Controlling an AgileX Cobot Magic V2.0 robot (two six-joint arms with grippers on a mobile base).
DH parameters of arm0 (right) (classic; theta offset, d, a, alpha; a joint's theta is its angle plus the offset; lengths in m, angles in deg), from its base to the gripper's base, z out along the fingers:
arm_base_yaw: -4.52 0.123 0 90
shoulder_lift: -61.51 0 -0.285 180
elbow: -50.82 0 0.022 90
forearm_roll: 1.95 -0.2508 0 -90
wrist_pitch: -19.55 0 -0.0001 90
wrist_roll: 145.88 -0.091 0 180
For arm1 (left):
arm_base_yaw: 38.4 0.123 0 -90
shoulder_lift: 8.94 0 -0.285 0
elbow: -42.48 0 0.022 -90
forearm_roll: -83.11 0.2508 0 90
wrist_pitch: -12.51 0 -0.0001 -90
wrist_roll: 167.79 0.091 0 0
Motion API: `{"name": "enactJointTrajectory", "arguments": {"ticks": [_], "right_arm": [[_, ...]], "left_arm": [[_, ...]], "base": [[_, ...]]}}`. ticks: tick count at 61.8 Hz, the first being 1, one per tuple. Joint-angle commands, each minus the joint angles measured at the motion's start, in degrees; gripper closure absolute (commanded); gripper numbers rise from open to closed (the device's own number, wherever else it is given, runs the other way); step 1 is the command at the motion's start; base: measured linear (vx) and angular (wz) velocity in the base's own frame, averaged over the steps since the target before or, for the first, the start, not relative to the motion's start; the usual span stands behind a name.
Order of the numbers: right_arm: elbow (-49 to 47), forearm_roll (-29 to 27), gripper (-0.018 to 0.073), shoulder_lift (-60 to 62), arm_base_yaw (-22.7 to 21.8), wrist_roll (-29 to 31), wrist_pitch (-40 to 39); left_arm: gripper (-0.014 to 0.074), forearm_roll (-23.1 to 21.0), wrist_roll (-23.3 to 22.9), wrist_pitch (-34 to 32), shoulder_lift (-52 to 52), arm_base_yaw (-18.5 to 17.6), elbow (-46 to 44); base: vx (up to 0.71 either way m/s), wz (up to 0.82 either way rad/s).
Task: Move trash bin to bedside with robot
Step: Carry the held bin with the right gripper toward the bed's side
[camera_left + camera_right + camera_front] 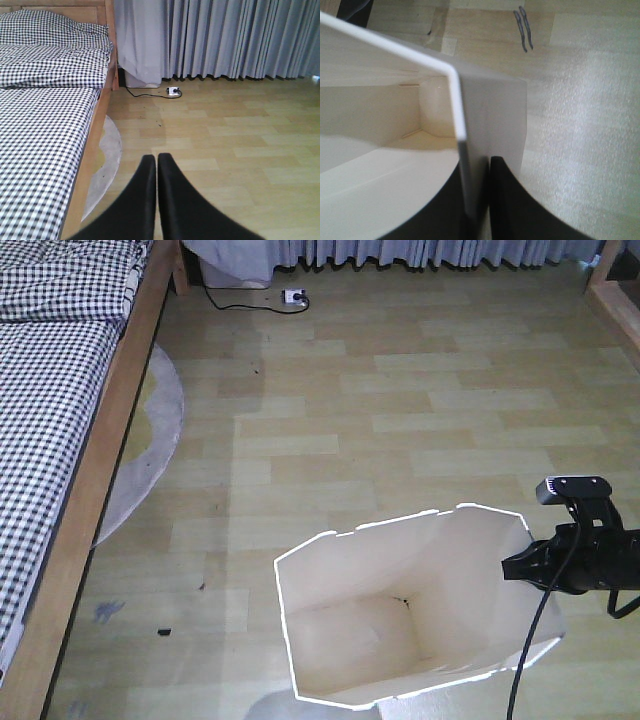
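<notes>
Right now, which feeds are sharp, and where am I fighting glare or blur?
Front view: even light and sharp, though the trash bin rim blows out white. Left wrist view: the bed is crisp, the left hand soft-edged near the lens. Right wrist view: the bin wall and the right hand are blurred, with grainy glare on the floor at right.

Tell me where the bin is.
Front view, lower right: the trash bin hangs above the floor, right gripper pinching its rim, bed away at image left.
</notes>
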Motion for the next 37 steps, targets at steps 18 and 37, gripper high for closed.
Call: {"name": "enactJointTrajectory", "arguments": {"ticks": [18, 37], "right_arm": [[-1.31, -4.94, 0.0564, 2.98, -0.27, -2.17, 11.03], [-1.31, -4.94, 0.0564, 2.98, -0.27, -2.17, 11.03]], "left_arm": [[0.0602, -0.25, -0.45, -4.19, -0.57, -0.14, 1.65], [0.0602, -0.25, -0.45, -4.19, -0.57, -0.14, 1.65]], "base": [[0.38, 0.02], [0.37, 0.04]]}}
